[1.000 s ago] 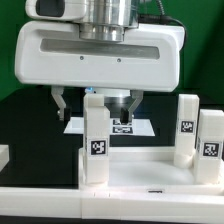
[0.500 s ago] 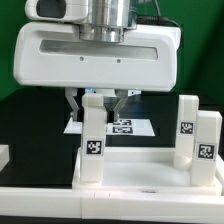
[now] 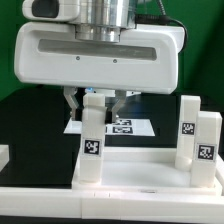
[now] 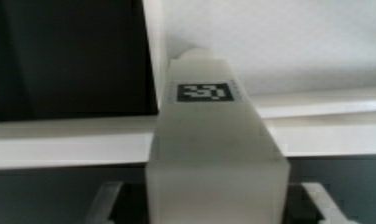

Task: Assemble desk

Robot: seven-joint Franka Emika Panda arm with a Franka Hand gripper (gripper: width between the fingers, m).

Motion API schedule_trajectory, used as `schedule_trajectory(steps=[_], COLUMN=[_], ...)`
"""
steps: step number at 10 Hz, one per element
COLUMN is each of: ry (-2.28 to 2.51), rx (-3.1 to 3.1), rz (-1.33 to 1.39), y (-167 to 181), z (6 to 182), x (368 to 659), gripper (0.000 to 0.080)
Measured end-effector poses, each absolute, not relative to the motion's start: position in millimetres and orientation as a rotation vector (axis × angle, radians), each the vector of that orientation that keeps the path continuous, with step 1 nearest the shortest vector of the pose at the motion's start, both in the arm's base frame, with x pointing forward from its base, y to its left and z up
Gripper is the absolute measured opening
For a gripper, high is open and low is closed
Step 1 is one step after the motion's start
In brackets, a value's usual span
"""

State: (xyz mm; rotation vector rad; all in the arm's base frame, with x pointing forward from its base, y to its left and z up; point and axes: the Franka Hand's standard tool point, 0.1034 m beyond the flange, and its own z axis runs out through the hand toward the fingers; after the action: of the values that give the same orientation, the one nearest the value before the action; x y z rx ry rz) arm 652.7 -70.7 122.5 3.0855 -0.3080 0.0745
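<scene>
The white tabletop lies at the front with four white legs standing upright on it: two on the exterior view's left, one behind the other, and two on the exterior view's right. My gripper hangs over one of the left legs, one finger on each side of its top. In the wrist view this leg fills the middle and shows its tag. My gripper straddles it, with a finger against each side of the leg. The jaws have closed on it.
The marker board lies flat on the black table behind the desk. A small white piece sits at the exterior view's left edge. The big white robot hand fills the upper part of the view.
My gripper has stayed over one of the left legs. The fingers have come closer together. Little has visibly changed in the last half second.
</scene>
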Motion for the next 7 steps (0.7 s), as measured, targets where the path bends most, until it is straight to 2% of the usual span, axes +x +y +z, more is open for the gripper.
schedule_trajectory(steps=[7], ry=[-1.329], rx=[2.824], rz=[0.072], y=[-78.8], z=[117.8], x=[650.4], gripper=[0.0294])
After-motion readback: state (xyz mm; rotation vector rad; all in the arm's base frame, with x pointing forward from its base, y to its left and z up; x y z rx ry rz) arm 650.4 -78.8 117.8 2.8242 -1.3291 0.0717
